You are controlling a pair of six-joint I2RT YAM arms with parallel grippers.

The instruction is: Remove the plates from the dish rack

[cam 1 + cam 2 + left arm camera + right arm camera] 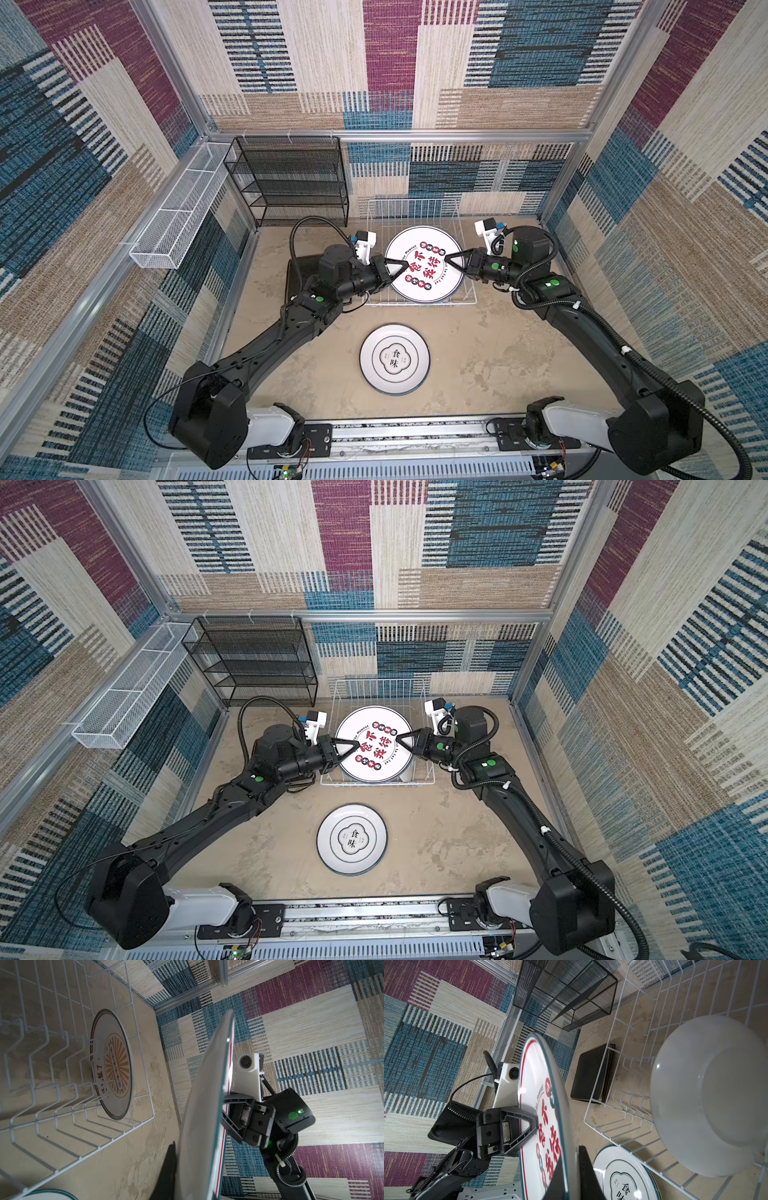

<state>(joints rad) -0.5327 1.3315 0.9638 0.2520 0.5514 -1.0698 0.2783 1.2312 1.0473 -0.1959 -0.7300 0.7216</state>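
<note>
Over the white wire dish rack (420,304) (376,786) a round white plate (424,266) (374,746) with red characters is held flat, pinched from both sides. My left gripper (398,267) (348,746) (193,1184) is shut on its left rim, my right gripper (452,261) (402,742) (571,1176) on its right rim. A second round plate (112,1068) (708,1095) stands upright in the rack's tines at one end. Another round plate (394,359) (352,839) (623,1178) lies face up on the table in front of the rack.
Black square plates (297,270) (589,1076) are stacked on the table left of the rack, partly under my left arm. A black mesh shelf unit (291,183) stands at the back left. A long white mesh basket (174,216) hangs on the left wall.
</note>
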